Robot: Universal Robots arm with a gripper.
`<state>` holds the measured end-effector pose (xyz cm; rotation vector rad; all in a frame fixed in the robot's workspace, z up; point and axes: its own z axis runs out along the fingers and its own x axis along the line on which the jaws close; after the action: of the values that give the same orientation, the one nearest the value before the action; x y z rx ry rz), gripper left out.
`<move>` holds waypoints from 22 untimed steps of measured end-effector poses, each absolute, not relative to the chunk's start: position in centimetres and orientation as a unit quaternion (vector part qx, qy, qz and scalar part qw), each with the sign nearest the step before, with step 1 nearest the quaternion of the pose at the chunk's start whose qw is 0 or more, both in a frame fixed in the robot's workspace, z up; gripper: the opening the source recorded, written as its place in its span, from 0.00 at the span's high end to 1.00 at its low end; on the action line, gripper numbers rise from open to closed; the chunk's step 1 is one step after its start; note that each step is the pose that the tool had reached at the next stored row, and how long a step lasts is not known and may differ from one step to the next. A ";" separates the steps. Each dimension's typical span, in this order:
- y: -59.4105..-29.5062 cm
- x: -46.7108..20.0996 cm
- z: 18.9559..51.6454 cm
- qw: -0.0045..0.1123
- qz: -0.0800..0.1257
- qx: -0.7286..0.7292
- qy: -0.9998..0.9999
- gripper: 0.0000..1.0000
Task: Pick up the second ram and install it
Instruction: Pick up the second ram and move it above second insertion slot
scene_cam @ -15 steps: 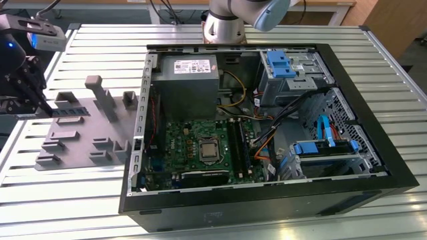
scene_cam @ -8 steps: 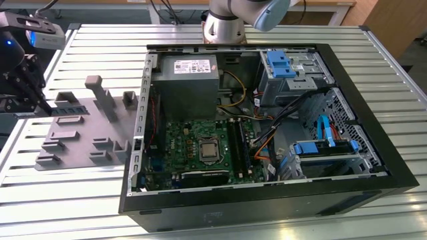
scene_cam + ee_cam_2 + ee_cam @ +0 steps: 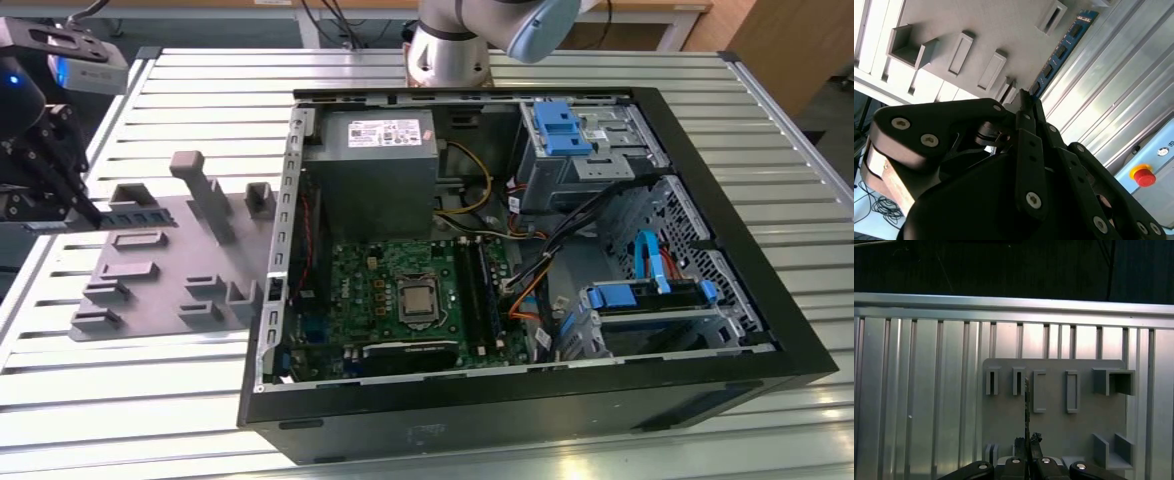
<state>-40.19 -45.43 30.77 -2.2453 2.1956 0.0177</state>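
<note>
second wrist view: fingers pinch second ram end

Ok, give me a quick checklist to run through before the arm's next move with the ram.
1. Pincer shut on one end of the second ram: ok.
2. Ram clear of the grey holder tray: cannot tell.
3. Computer case open, motherboard exposed: ok.
4. Black memory slots free: cannot tell.
5. Cables clear of the slots: cannot tell, they run close beside.
</note>
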 end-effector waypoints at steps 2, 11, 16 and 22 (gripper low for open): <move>-45.4 -40.2 30.9 0.001 0.006 -0.715 0.699 0.86; -45.4 -40.2 31.6 0.001 0.006 -0.715 0.699 0.86; -45.4 -40.2 32.0 0.001 0.006 -0.715 0.699 0.86; -45.3 -40.2 32.5 0.001 0.006 -0.715 0.699 0.86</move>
<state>-40.19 -45.32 32.53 -2.2452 2.1954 0.0176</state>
